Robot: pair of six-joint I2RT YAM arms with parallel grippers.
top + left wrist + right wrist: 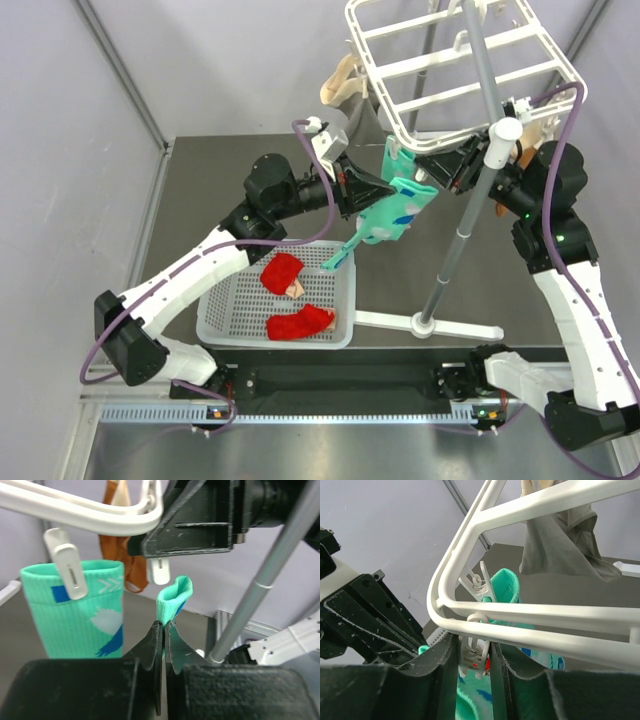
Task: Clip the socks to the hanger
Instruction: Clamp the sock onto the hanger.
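top: overhead, wide | wrists: close-up — all share hanger (485, 75)

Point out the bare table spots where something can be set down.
Free: the table between the left wall and the left arm; also between the hanger foot and the right arm. Crowded: under the hanger, around the mint socks.

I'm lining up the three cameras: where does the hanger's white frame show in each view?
Top external: the hanger frame fills the upper right.
Left wrist: its white bars cross the top left.
Right wrist: its curved bars sweep across the middle.
Shared landmark: the mint-green socks hanging just under it.
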